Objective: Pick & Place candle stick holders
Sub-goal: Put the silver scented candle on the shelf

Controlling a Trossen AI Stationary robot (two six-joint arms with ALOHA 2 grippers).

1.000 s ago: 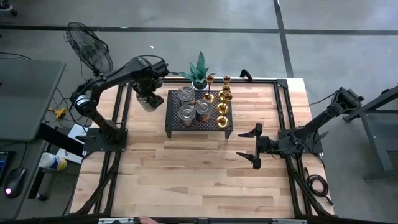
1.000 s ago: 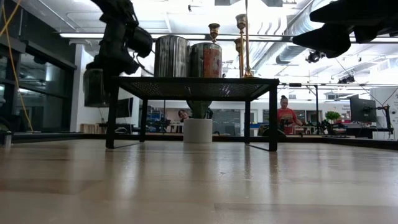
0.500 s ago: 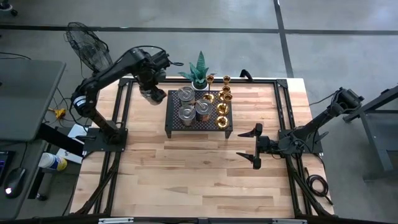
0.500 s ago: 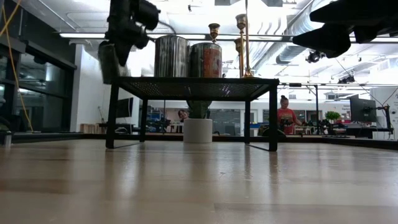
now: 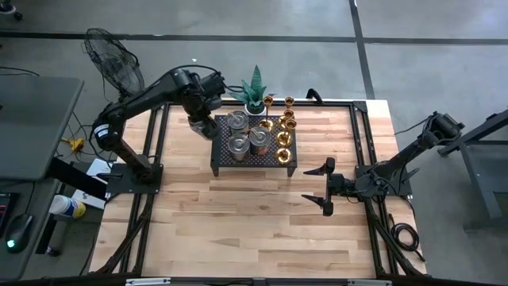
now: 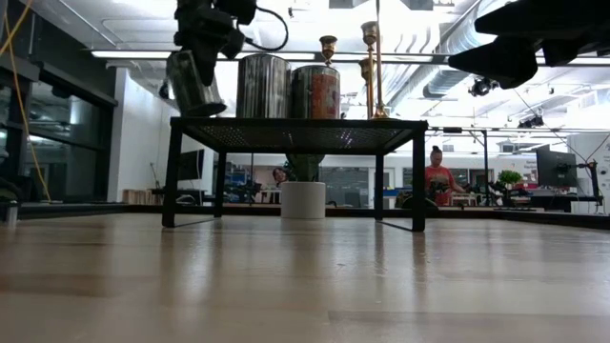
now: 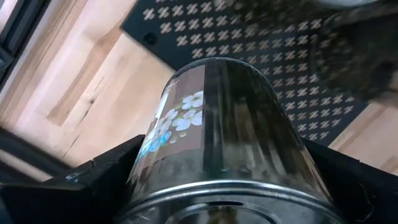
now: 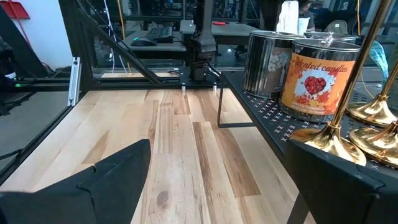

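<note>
My left gripper (image 5: 201, 125) is shut on a silvery-grey round holder (image 6: 195, 84) with a white flower print, over the left end of the black perforated rack (image 5: 254, 159). Three more silvery round holders (image 5: 238, 144) and several brass-gold slim holders (image 5: 284, 139) stand on the rack by their bases. My right gripper (image 5: 326, 187) is open and empty over the table, to the right of the rack and nearer than it. My left gripper pinches the holder's round side wall (image 7: 146, 168) between its two fingers (image 7: 93, 186), one on each side. The fingers come from above, slanting down. The holder hangs tilted below the gripper, clear of the rack top (image 6: 295, 122).
A spiky green plant in a white pot (image 5: 255, 91) stands behind the rack. A black fan (image 5: 111, 59) stands beyond the table's far left corner. Bare wood (image 5: 238, 222) lies in front of the rack. People show in the room behind (image 6: 440, 176).
My left gripper has risen and gone toward the table's right, from beside the rack's left end to above its top. The silvery holder has gone with it, lifted from below rack-top height, and now hangs tilted.
</note>
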